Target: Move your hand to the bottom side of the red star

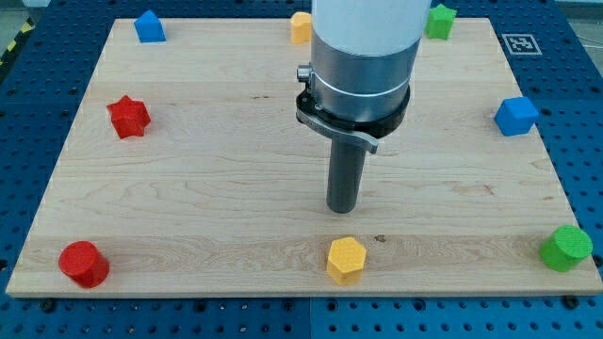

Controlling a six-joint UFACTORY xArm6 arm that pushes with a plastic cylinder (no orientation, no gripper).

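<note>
The red star [128, 117] lies near the board's left edge, in the upper half of the view. My tip [343, 209] rests on the wooden board near its middle, far to the right of the red star and lower in the view. The nearest block to my tip is the yellow hexagon [346, 259], just below it and apart from it.
A red cylinder [84, 264] sits at bottom left, a blue block [149, 26] at top left, a yellow block [301, 27] at top centre, a green block [439, 21] at top right, a blue cube [516, 116] at right, a green cylinder [566, 248] at bottom right.
</note>
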